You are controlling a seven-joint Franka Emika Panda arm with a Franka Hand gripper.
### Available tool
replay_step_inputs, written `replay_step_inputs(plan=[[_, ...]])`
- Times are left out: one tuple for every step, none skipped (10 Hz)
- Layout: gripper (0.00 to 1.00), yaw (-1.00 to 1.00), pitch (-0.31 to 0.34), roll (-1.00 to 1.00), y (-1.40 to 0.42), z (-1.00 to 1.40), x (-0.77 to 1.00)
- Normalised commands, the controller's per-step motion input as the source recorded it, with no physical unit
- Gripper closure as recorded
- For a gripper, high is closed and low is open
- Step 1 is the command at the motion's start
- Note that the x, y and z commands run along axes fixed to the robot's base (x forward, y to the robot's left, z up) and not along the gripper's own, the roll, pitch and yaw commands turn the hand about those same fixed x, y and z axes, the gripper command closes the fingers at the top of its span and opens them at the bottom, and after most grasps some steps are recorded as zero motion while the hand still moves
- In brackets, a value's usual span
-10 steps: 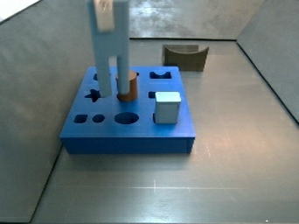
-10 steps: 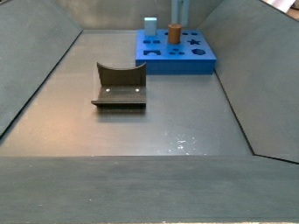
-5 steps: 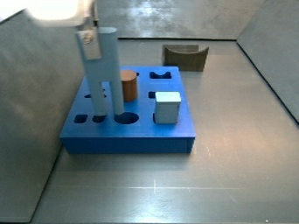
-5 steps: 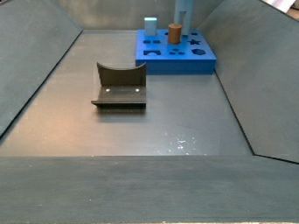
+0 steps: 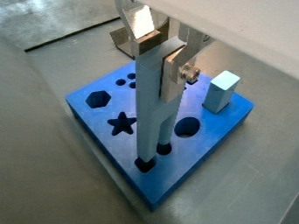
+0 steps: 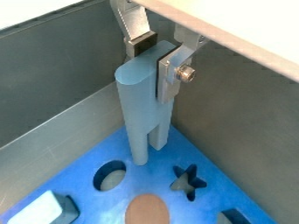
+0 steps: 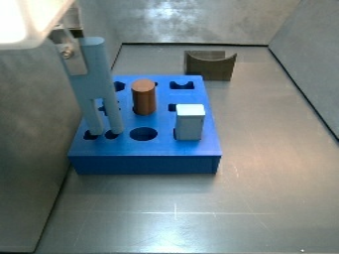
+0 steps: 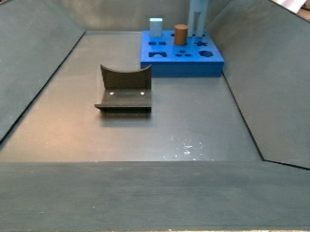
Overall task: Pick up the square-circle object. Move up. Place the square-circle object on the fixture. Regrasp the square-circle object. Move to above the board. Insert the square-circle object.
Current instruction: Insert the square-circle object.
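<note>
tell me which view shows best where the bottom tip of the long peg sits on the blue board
A wrist view shows it best: the square-circle object, held in the gripper, meets the board at a small hole near the edge. In a side view it is smaller; the far side view is tiny; in a wrist view the tip's hole is unclear.

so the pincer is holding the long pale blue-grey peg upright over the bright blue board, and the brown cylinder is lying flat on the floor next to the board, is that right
Not quite. The brown cylinder is not on the floor: a side view shows it standing upright in the bright blue board. The rest holds: the pincer grips the long pale blue-grey peg upright over the board, its lower end at one of the holes near the board's edge.
</note>
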Motion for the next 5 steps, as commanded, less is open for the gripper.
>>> replay_step_inputs(plan=[[1.00,-0.13,-0.090,-0.26,-0.14,-0.16,-0.46],[1.00,-0.16,-0.089,-0.30,-0.07,-0.21,-0.35],[1.00,-0.12,-0.051,-0.30,0.00,-0.33,-0.22],[1.00,-0.05,0.000,-0.26,0.00,-0.54,-0.07],[1.00,-0.09,0.000,-0.25,0.20,-0.67,0.05]])
